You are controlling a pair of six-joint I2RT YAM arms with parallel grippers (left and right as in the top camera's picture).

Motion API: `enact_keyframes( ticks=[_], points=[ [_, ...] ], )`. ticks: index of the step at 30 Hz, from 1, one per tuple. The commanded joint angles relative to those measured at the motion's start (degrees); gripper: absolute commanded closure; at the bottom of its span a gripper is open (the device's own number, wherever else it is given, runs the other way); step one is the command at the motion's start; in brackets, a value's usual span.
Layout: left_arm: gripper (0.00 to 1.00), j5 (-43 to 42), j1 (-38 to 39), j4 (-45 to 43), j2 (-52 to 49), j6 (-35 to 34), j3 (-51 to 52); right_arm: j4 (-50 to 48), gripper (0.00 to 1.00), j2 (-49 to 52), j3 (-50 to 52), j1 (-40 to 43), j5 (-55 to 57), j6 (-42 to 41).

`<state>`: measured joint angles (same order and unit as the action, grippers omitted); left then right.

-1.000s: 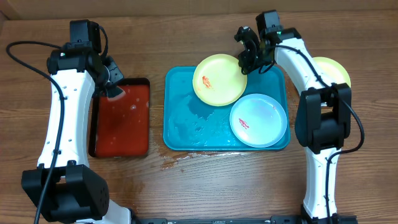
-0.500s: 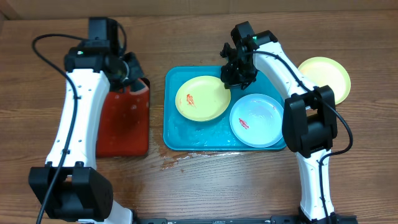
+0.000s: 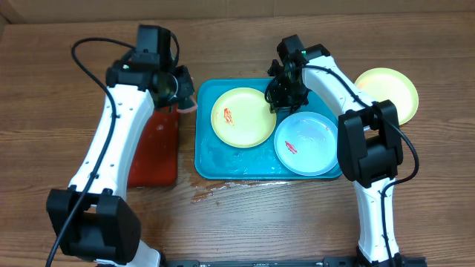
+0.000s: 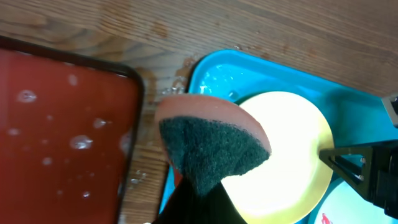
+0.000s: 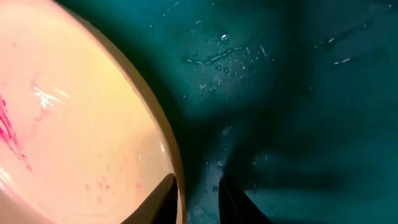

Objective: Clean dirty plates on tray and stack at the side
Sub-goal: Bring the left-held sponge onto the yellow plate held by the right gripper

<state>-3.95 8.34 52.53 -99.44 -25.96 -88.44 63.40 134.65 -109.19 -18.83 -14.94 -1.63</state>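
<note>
The turquoise tray (image 3: 209, 152) holds a yellow-green plate (image 3: 241, 117) with a red smear and a pale blue plate (image 3: 308, 144) with a red smear. A second yellow-green plate (image 3: 386, 93) lies on the table to the right of the tray. My right gripper (image 3: 282, 96) is closing on the right rim of the yellow-green plate on the tray; in the right wrist view its fingers (image 5: 196, 196) straddle that rim (image 5: 93, 124). My left gripper (image 3: 178, 89) is shut on a sponge (image 4: 214, 146), orange on top and dark green below, above the tray's left edge (image 4: 199, 68).
A black-rimmed red tray (image 3: 152, 148) with water drops lies left of the turquoise tray and also shows in the left wrist view (image 4: 62, 124). Water has spilled on the table (image 3: 215, 189) at the turquoise tray's front edge. The turquoise tray's floor (image 5: 298, 93) is wet.
My left arm has swung right with the sponge, from over the red tray to the turquoise tray's left edge. My right gripper brought the yellow-green plate leftwards and down onto the tray.
</note>
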Motion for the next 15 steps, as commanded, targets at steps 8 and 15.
enact_keyframes(
  ticks=[8,15],
  points=[
    [0.96,-2.08,8.17,-18.67,-1.62,-8.31,12.09,-3.74,0.96,0.92,3.17,0.17,-0.76,-5.35],
    [0.96,-3.21,14.60,-28.26,-9.09,-13.53,13.29,-3.61,0.96,0.92,3.17,0.09,-4.02,-7.28]
  ],
)
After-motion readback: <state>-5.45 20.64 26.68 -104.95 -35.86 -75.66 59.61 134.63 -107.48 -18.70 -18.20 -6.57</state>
